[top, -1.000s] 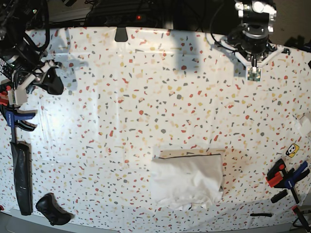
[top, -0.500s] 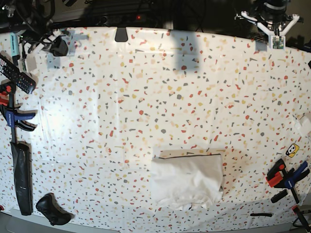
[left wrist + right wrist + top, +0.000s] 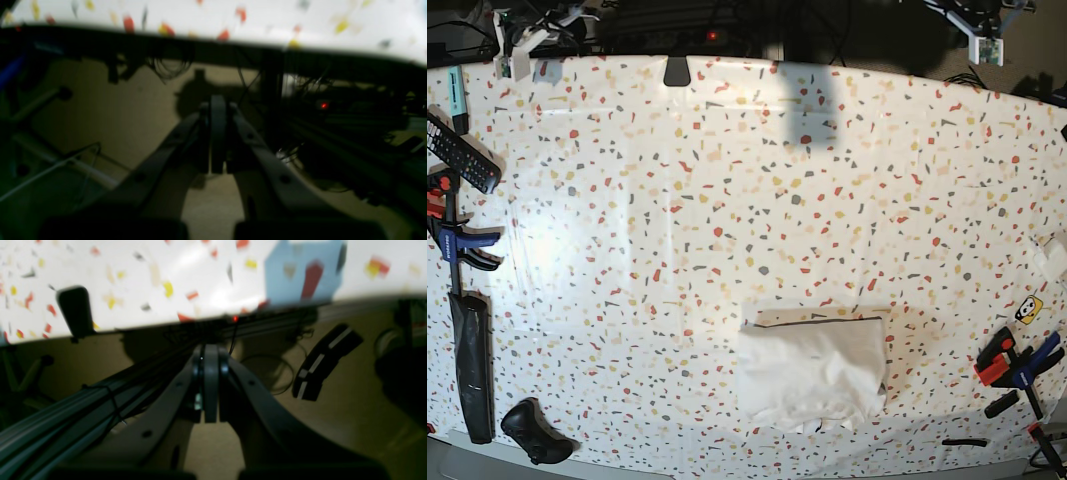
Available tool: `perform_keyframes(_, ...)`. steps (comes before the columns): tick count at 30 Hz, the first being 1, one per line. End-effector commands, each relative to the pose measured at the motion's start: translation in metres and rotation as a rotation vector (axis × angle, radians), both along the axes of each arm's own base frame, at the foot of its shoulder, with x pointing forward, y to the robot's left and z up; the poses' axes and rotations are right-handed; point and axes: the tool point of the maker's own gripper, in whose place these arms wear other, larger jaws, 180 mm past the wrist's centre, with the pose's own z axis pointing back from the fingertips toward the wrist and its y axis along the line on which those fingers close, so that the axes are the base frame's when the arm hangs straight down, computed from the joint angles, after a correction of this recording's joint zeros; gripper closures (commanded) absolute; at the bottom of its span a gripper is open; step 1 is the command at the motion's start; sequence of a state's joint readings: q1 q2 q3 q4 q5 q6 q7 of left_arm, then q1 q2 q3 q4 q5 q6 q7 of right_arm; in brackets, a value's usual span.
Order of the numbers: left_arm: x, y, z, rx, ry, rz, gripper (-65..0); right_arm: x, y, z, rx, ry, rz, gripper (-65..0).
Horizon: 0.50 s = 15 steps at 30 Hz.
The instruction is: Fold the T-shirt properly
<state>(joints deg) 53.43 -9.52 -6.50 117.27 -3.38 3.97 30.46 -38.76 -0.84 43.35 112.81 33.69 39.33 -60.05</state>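
left claw (image 3: 218, 133): jaws pressed flat together, nothing in them. It hangs past the far edge of the worktop (image 3: 727, 180), well away from the T-shirt (image 3: 812, 375), pointing down at the floor.
right claw (image 3: 210, 386): same deal, clamped shut and empty, also off the far edge, over the floor and some cables.
what just changed: a second ago both arms were over the far corners of the worktop; now they've pulled back off it, with only a sliver of each showing at the top of the base view.
T-shirt: sits alone near the front edge of the worktop, a bit toward the left arm's side. It's a compact white rectangle, with the edge toward the arms straight and the front edge a little rumpled.
around the T-shirt: clamps (image 3: 1017, 365) out at the worktop's side edge, remote (image 3: 462, 150) at the opposite edge, nothing touching the cloth.
my read: folding looks done and the arms are parking. The front edge could use smoothing, though.
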Motion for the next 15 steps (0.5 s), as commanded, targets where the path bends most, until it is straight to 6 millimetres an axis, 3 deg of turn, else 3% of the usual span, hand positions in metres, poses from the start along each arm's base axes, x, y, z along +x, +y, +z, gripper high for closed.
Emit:
perform_keyframes(1,-0.007,0.003,-0.003,0.009,0.008,-0.001,0.0,-0.004,-0.002,-0.001,-0.012,0.007,0.008,0.0)
perform_keyframes(9,-0.047,0.019,-0.053,0.030,0.078,0.021,0.0,-0.048,-0.007,-0.052,0.077,0.154,-0.092,0.0)
perform_keyframes(15,-0.063,0.019,-0.097,-0.007,0.174,0.018,0.0,-0.091,-0.036,-0.095,0.005,0.267,-0.115,0.0)
